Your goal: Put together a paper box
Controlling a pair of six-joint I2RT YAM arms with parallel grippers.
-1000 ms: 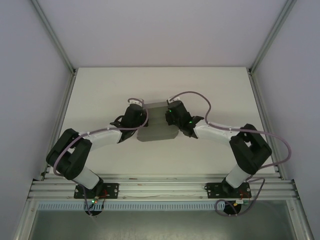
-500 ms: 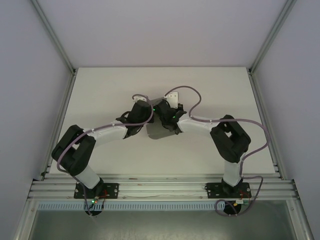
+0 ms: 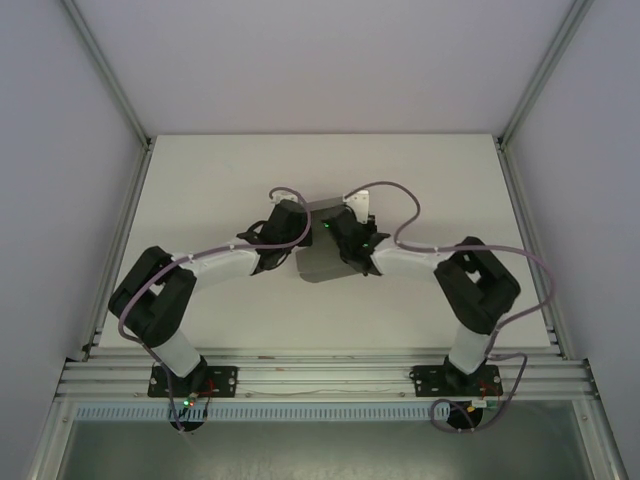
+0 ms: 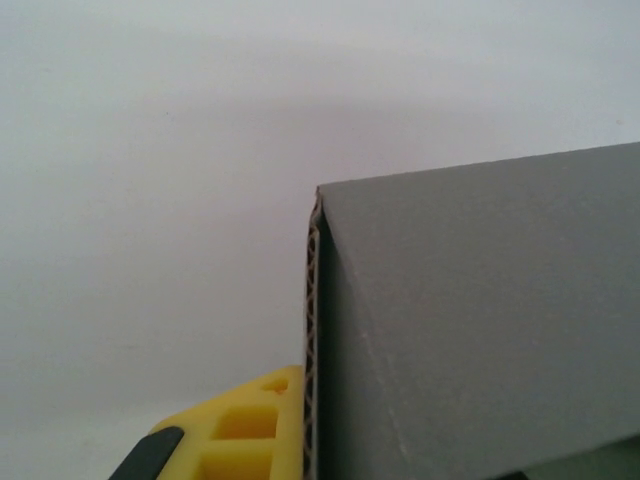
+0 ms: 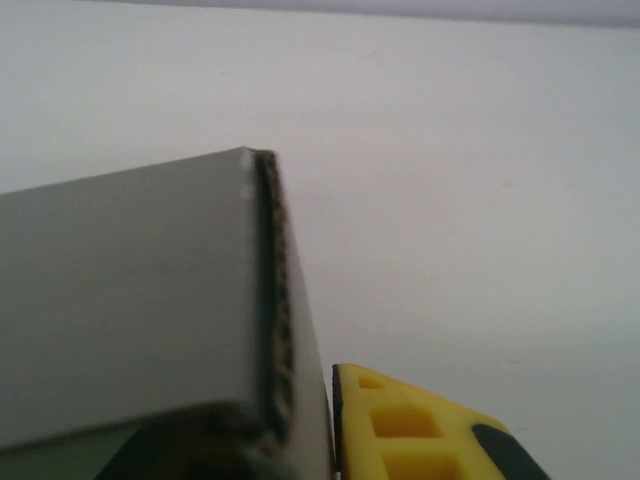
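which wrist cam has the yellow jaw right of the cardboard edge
The right wrist one; in the left wrist view the jaw sits left of the paper box edge.

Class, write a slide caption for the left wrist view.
Grey paper box wall, corrugated edge exposed, yellow finger against that edge, white table behind.

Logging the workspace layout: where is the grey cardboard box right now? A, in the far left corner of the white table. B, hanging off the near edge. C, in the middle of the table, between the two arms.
C: the grey cardboard box lies at the middle of the white table, far from every edge.
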